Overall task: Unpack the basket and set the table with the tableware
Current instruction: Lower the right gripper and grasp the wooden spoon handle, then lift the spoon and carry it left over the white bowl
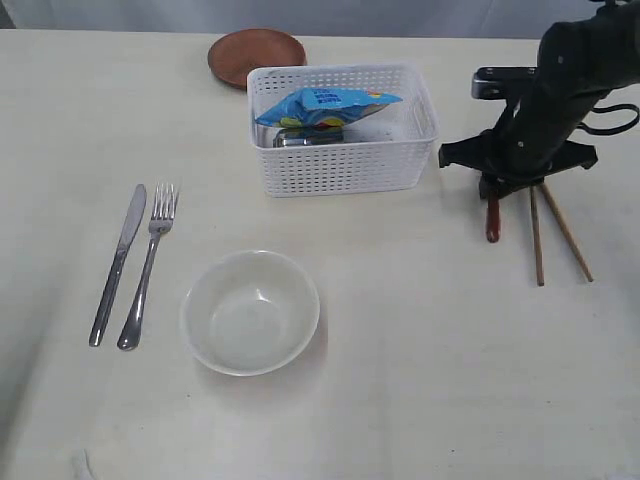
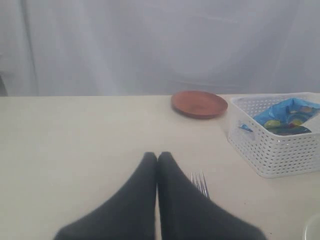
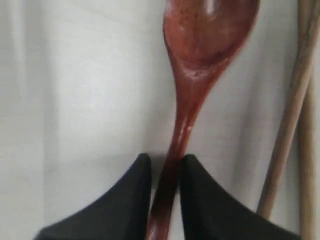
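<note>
The reddish-brown spoon [image 1: 492, 226] [image 3: 200, 60] lies on the table [image 1: 420, 380] right of the white basket [image 1: 345, 172]. My right gripper [image 1: 492, 198] [image 3: 165, 162] stands low over it, jaws closed in on the spoon's handle. Two wooden chopsticks [image 1: 538, 240] [image 3: 290, 115] lie just right of the spoon. In the basket are a blue chip bag [image 1: 325, 104] and a steel cup [image 1: 305, 138] under it. The knife [image 1: 120, 262], fork [image 1: 150, 262] and white bowl [image 1: 250, 312] are laid out at the front left. My left gripper [image 2: 157, 156] hangs shut and empty well short of the fork.
A brown round plate [image 1: 257, 55] [image 2: 199, 103] sits on the table behind the basket. My right arm [image 1: 560, 90] reaches in from the upper right. The basket [image 2: 272, 150] shows at the edge of the left wrist view.
</note>
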Controlling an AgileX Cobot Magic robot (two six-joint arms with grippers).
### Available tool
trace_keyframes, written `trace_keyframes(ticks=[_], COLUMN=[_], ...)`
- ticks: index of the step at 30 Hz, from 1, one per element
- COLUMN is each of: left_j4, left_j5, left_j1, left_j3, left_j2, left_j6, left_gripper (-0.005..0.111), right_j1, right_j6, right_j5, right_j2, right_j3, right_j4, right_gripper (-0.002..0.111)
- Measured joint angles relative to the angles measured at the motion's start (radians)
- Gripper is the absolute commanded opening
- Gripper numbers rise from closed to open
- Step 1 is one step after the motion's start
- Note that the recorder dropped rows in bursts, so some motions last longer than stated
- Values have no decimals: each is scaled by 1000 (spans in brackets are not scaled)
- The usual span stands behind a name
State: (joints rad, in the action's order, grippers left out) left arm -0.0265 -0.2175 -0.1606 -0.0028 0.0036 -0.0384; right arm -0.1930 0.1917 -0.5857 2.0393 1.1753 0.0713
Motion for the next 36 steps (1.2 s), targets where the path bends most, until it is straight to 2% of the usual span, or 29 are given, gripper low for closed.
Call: trace_keyframes(ticks=[10, 14, 18, 21, 26, 31, 36], left_j4=[0, 0, 0, 0, 0, 0, 0], left_j5=[0, 0, 0, 0, 0, 0, 0], left_j1=[0, 0, 0, 0, 0, 0, 0], left_j3=[0, 0, 0, 0, 0, 0, 0], left_j2=[0, 0, 0, 0, 0, 0, 0], left_j6=[0, 0, 0, 0, 0, 0, 0], left_gripper=[0, 0, 0, 0, 0, 0, 0], right_j1=[0, 0, -41, -127, -354, -549, -675], right_j6=[-12, -12, -36, -96, -205, -293, -313], right_j5=[-43, -87, -131, -181, -307, -373, -408], right_j2=[-42, -162, -314, -415, -499, -481, -414], right_j3=[-9, -14, -14, -14, -14, -14, -14], right_j4=[7, 8, 14, 6, -44, -80, -82], right_gripper=[0, 0, 0, 0, 0, 0, 0])
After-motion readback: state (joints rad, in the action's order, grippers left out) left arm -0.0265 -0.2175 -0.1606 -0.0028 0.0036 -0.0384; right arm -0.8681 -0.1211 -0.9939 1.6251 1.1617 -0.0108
